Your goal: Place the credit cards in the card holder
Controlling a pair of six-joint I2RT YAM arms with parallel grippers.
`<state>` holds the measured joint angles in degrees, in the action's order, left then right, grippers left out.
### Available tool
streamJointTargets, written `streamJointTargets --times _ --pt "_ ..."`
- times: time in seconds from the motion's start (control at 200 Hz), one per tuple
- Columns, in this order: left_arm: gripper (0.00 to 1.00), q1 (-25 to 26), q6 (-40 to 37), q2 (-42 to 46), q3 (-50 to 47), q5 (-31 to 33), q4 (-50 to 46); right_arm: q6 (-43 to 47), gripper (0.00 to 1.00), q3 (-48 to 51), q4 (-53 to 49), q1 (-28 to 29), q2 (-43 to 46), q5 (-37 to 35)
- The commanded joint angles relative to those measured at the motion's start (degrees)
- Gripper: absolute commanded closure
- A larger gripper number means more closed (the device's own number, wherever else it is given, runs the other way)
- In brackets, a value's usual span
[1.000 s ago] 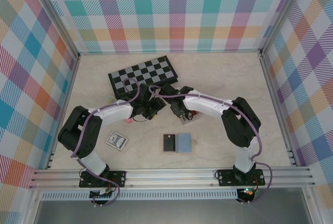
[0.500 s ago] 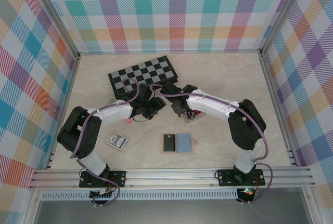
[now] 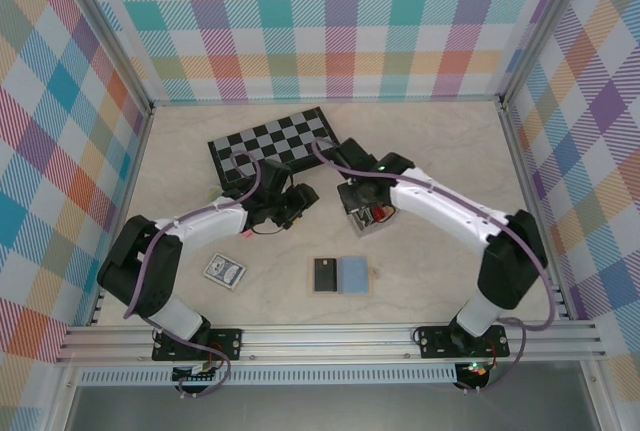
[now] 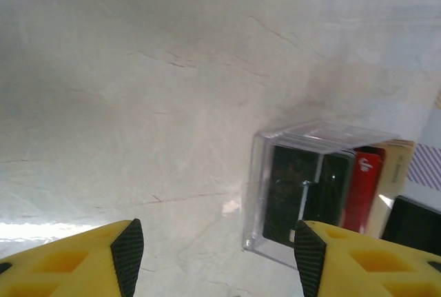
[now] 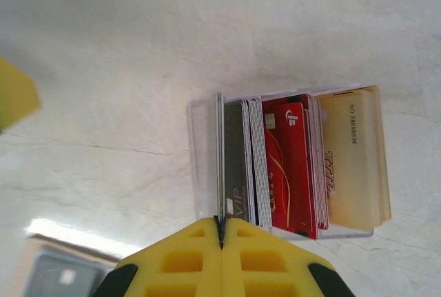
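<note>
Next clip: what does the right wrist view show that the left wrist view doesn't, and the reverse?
Right wrist view: a top-down look into the card holder, its slots readable, with a dark VIP card, a red card and a cream numbered card; the right gripper is shut at its near edge. Left wrist view: the left gripper open, the holder seen side-on across bare table. Both: the holder with the red and cream cards standing in it.

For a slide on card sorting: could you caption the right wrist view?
Right tool, shut, at the near edge of the clear card holder holding upright black, red and tan credit cards.
</note>
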<state>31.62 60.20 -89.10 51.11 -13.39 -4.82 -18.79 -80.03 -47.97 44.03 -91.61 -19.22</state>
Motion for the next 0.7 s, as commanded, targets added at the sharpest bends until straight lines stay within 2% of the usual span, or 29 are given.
streamJointTargets --times 0.0,0.14,0.265,0.345,0.555,0.625,0.695 --pt "0.35 -1.1 -0.6 4.0 -2.1 -4.7 6.7 -4.8 0.99 2.9 3.3 -2.8 6.5 10.5" --pt "0.26 -1.4 0.1 7.9 -4.1 -11.9 16.8 -11.6 1.00 9.1 12.8 -10.6 15.3 29.6" --pt "0.21 -1.4 2.1 9.2 -4.6 -18.1 25.5 -16.3 0.99 11.9 19.0 -15.0 19.6 42.3" --pt "0.20 -1.4 4.2 8.9 -4.3 -21.5 31.1 -18.4 0.99 12.8 21.2 -15.5 20.9 44.6" --pt "0.21 -0.9 5.1 7.4 -1.1 -27.3 35.6 -23.5 0.99 15.9 28.5 -16.8 21.1 51.8" --pt "0.26 -0.7 5.5 7.8 -0.8 -27.9 36.9 -23.9 0.99 16.3 29.2 -17.1 20.5 52.9" --pt "0.39 -0.7 5.7 8.3 -0.7 -28.4 38.0 -24.5 0.99 17.3 30.4 -17.2 20.3 53.2"
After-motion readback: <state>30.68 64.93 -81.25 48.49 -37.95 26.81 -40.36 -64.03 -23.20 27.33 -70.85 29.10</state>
